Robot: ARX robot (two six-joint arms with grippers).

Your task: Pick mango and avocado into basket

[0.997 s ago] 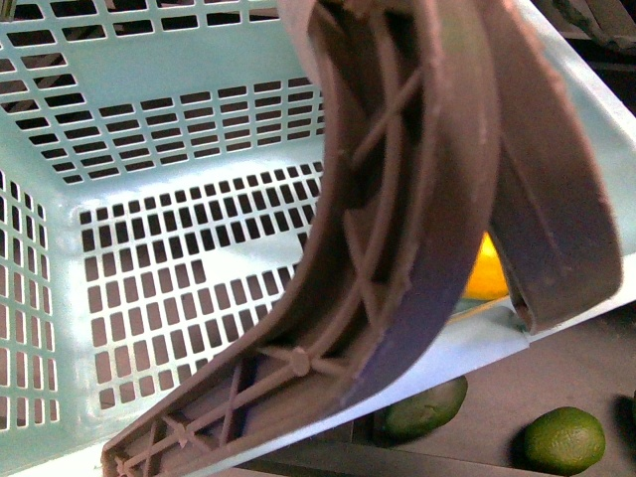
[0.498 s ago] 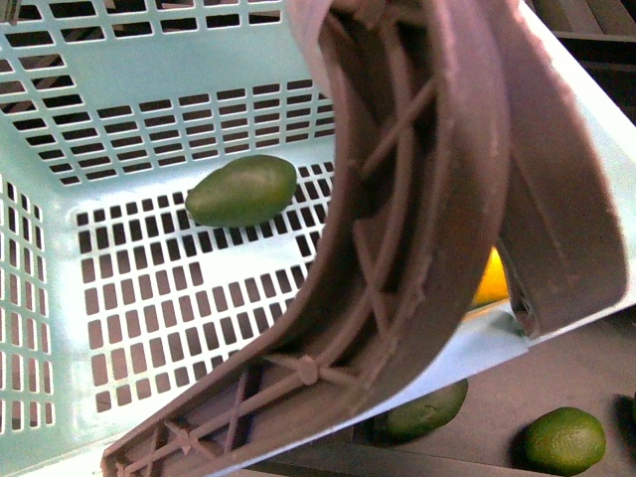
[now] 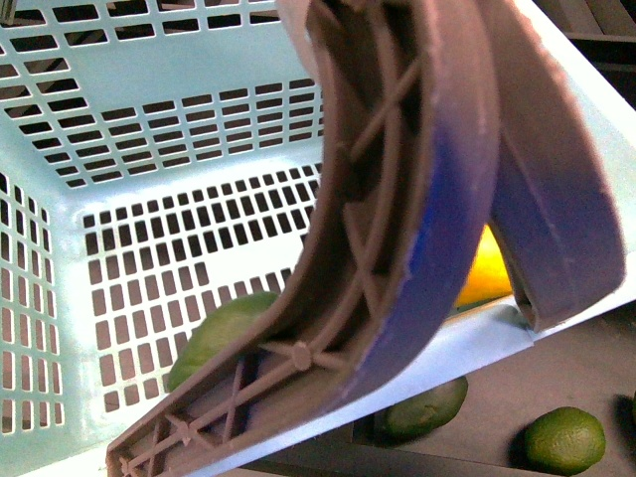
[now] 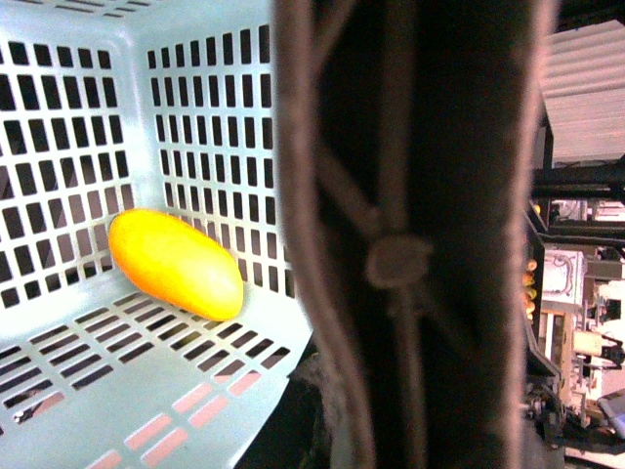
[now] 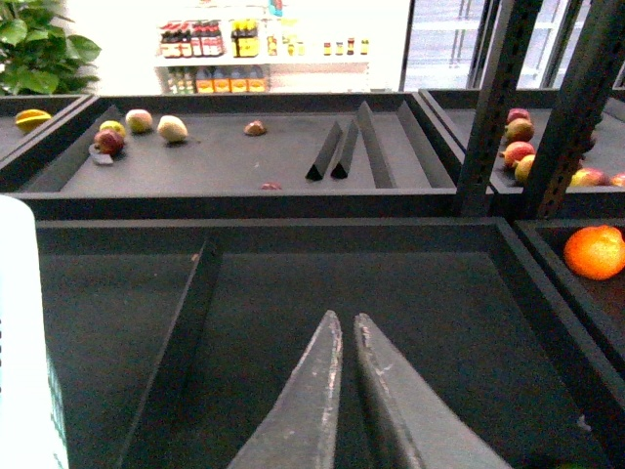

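1. Front view: avocado (image 3: 214, 338) is seen on the floor of the basket (image 3: 149, 129), partly behind the handle (image 3: 397, 199).
2. Mango (image 4: 174, 264) is lodged in a basket corner.
3. Right gripper (image 5: 347, 342) is empty, jaws nearly closed; the left gripper is at the basket's handle.
4. Both fruits are judged placed; withdrawal is called for.

No legible text, labels or numbers anywhere.

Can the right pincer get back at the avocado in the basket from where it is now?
Probably not directly. The right pincer hangs nearly shut over a dark shelf tray, while the avocado lies on the basket floor, half hidden under the brown handle.
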